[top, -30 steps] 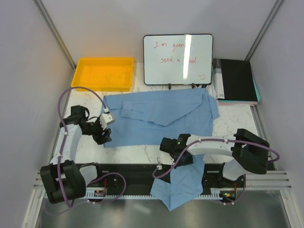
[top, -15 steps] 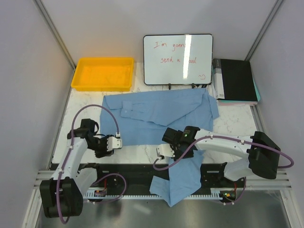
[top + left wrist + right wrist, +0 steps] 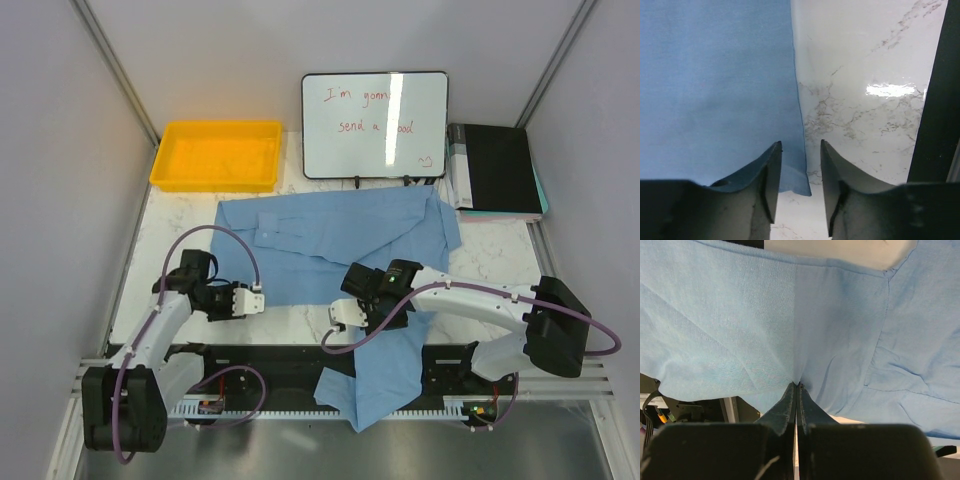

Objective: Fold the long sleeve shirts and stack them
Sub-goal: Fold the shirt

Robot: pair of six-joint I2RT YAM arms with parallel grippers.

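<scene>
Left jaws stand parted astride a corner of the shirt [image 3: 715, 75], flat on the table [image 3: 860, 125]; right jaws pinch a fold draping off the near edge. We risk the left closing beside the thin hem, catching nothing.

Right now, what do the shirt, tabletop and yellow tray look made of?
Shirt: thin woven cloth, matte; fine weave shows, puckers at the right tool.
Tabletop: glossy marble or marble-look laminate; grey veins, glare.
Yellow tray: probably plastic, smooth; uniform colour, moulded rim.
</scene>
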